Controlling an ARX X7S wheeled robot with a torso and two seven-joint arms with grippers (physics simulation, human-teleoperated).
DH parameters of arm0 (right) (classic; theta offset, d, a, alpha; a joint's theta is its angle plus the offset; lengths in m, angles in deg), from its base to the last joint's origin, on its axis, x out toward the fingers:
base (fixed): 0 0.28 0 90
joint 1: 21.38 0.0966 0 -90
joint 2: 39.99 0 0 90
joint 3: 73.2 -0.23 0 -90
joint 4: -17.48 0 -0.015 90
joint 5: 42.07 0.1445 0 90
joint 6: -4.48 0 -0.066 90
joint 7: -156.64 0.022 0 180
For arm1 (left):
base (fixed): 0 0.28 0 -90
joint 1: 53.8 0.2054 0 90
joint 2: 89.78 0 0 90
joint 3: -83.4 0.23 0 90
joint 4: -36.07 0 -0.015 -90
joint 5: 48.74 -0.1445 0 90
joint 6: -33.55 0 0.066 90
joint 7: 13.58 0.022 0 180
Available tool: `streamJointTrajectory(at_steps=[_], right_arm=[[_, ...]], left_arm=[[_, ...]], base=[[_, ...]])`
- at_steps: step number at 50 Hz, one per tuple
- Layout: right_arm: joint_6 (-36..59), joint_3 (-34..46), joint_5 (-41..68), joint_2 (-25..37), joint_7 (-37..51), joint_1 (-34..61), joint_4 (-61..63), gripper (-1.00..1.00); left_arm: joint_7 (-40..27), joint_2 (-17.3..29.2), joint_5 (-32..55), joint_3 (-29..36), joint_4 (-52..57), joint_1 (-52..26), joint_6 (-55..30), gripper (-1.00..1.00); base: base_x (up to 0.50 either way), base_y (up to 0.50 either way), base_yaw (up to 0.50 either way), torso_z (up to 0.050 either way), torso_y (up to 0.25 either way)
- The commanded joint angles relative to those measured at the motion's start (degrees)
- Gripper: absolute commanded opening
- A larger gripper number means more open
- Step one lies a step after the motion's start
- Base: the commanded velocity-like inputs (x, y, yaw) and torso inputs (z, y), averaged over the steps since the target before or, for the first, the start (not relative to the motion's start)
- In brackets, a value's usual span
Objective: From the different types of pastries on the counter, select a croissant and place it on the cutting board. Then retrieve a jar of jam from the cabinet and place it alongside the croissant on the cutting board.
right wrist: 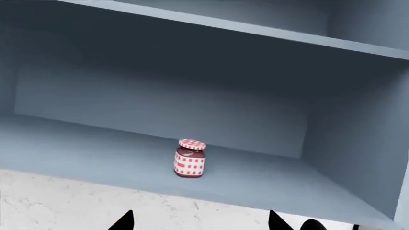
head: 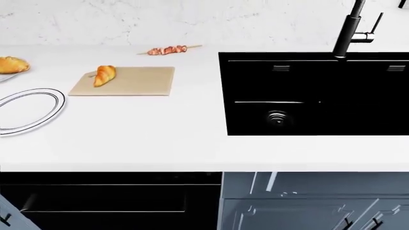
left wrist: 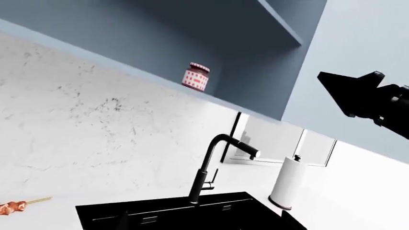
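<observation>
The croissant [head: 105, 75] lies on the left end of the cutting board [head: 137, 81], on the white counter [head: 160, 139]. The long loaf [head: 11, 64] sits at the far left. The jar of jam [right wrist: 190, 158] stands upright on the lower shelf of the open blue cabinet [right wrist: 268, 182], and the left wrist view shows the jar [left wrist: 195, 76] too. My right gripper [right wrist: 200, 224] is open, pointing at the jar from a distance, with nothing between its tips. My left gripper [left wrist: 206, 225] is open and empty, its dark tips faint against the sink. Neither gripper shows in the head view.
A black sink [head: 313, 93] with a tall black faucet [head: 351, 28] is set into the counter's right side. A meat skewer [head: 167, 50] lies behind the board, a black-ringed plate [head: 28, 109] left of it. A paper towel holder [left wrist: 289, 184] stands by the sink. My right arm [left wrist: 367, 98] hangs before the cabinet.
</observation>
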Motion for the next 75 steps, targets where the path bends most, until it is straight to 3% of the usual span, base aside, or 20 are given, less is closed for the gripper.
streamJointTrajectory(at_steps=[1,9,75], right_arm=[[0.6,-0.7,3.9,0.0,2.7,0.0,-1.7,1.00],[1.1,-0.9,8.1,1.0,5.6,0.0,-2.8,1.00],[-1.5,-0.5,6.0,0.6,3.8,0.0,-5.9,1.00]], left_arm=[[-0.4,0.5,1.5,-0.5,0.9,-0.1,0.7,1.00],[0.6,0.6,1.4,-0.6,0.8,0.6,0.4,1.00],[3.2,1.2,-0.7,0.2,-0.3,0.1,0.9,1.00]], base=[[0.17,0.00,0.00,0.050,0.000],[0.17,0.00,0.00,0.019,0.000],[0.17,0.00,0.00,0.000,0.000]])
